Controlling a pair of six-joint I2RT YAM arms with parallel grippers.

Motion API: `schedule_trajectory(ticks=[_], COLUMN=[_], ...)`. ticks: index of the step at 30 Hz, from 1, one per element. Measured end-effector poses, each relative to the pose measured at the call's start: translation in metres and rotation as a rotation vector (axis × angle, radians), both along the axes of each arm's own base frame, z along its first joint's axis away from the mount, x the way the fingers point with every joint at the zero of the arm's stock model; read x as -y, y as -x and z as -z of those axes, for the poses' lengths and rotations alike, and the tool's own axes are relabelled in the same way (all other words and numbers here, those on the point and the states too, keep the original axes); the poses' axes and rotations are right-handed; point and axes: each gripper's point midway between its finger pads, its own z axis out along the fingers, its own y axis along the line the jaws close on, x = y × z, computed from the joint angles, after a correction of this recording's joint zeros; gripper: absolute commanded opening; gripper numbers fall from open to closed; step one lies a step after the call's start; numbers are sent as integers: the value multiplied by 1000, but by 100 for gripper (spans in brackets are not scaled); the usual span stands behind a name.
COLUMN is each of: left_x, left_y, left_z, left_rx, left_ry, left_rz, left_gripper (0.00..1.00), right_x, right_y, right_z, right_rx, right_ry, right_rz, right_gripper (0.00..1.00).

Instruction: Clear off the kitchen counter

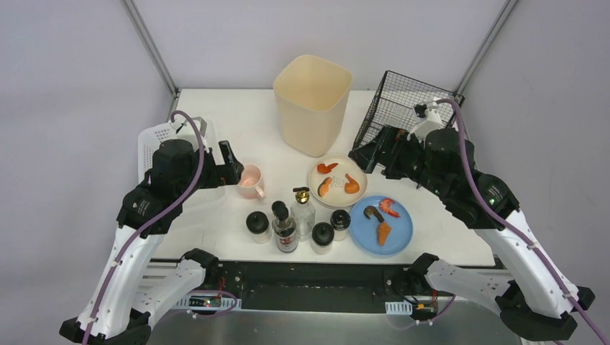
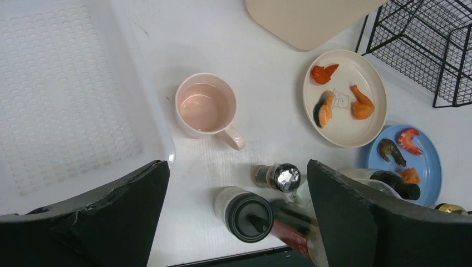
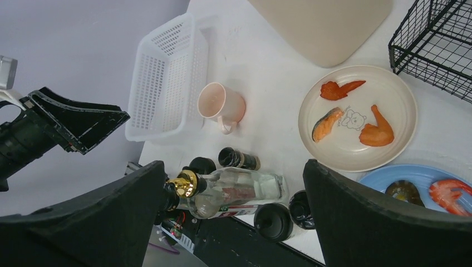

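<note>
Hovering over the counter (image 1: 237,122), both the left gripper (image 2: 234,167) and right gripper (image 3: 234,165) stand wide open, holding nothing. The counter fills the middle of the top view, loaded with a mug (image 1: 251,180), plates (image 1: 337,200) and bottles (image 1: 285,233). The left gripper hangs near the mug, beside the basket (image 1: 155,140), likely its destination; their exact clearance is unclear from above.

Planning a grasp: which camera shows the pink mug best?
Left wrist: the pink mug is near, whole, seen from above, its inside and handle plain. Top external shows it small; right wrist shows it whole but smaller, at a slant.
</note>
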Motion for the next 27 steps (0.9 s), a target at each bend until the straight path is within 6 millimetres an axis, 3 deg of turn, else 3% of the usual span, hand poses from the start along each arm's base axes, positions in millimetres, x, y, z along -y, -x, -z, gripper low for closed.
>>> schedule_trajectory(ticks=[4, 9, 19, 22, 27], left_x=[2, 3, 11, 12, 11], left_y=[7, 16, 33, 37, 39], left_z=[3, 8, 25, 33, 46], left_rx=[2, 4, -31, -44, -72], left_ry=[14, 29, 80, 86, 79], left_rz=[21, 45, 94, 94, 94], left_gripper=[100, 100, 100, 100, 100], right_x=[-3, -21, -52, -62, -86], right_y=[13, 31, 62, 74, 91], right_z=[-1, 10, 90, 105, 113], right_rx=[22, 20, 48, 112, 283], right_ry=[5, 29, 132, 159, 195], right_rz=[-83, -262, -555, -639, -771], right_gripper=[99, 96, 89, 88, 85])
